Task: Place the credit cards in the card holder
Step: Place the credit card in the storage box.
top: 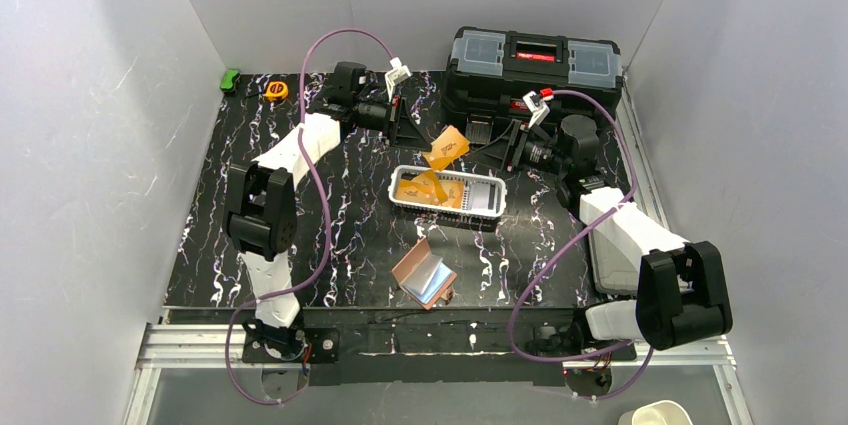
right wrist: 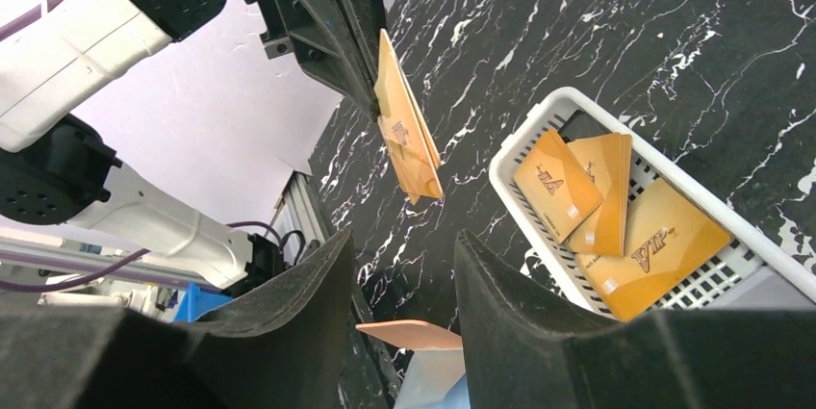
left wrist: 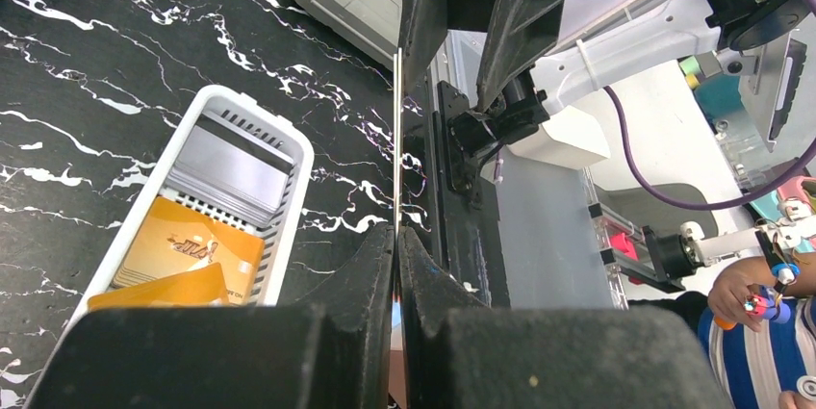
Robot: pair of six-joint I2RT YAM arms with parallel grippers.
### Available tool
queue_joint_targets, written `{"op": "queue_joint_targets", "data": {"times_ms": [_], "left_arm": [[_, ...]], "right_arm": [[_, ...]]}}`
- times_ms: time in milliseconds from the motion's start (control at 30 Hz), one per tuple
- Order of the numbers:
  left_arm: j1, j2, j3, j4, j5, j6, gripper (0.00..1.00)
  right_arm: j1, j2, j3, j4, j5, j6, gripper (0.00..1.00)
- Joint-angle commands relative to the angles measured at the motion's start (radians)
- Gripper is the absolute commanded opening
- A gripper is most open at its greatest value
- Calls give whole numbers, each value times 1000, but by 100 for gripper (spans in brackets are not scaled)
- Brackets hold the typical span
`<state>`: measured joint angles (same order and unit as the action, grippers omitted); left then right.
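Note:
My left gripper (top: 420, 135) is shut on at least two orange credit cards (top: 447, 148) and holds them in the air above the far edge of the white basket. In the left wrist view the gripper (left wrist: 396, 236) grips the cards (left wrist: 396, 140) edge-on. My right gripper (top: 497, 150) is open and empty, facing the cards from the right, its tips just short of them. In the right wrist view the open gripper (right wrist: 399, 245) points at the held cards (right wrist: 409, 140). The salmon-pink card holder (top: 425, 275) lies open near the front edge with a light blue card (top: 430, 270) in it; it also shows in the right wrist view (right wrist: 414, 334).
The white slotted basket (top: 490, 207) in mid-table holds several orange cards (right wrist: 625, 236). A black toolbox (top: 535, 65) stands at the back right. A grey tray (top: 610, 260) lies under the right arm. A green object (top: 230, 78) and a yellow tape measure (top: 277, 90) sit at the back left.

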<state>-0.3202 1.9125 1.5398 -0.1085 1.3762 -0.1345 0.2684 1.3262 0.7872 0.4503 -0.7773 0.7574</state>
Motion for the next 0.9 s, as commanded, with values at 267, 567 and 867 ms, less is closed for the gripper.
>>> {"op": "queue_joint_targets", "data": {"times_ms": [267,567,867], "left_arm": [[-2,-84,-10,28,19,-24,0],[0,-80,-12,51,9,-45,0],[-1,-77,-11,69,3,-61,0]], "right_arm": [[-1,35,50,97,-30,27,48],[-1,55,91,122,-39,29,46],[7,69,103,126,-48,37,42]]}}
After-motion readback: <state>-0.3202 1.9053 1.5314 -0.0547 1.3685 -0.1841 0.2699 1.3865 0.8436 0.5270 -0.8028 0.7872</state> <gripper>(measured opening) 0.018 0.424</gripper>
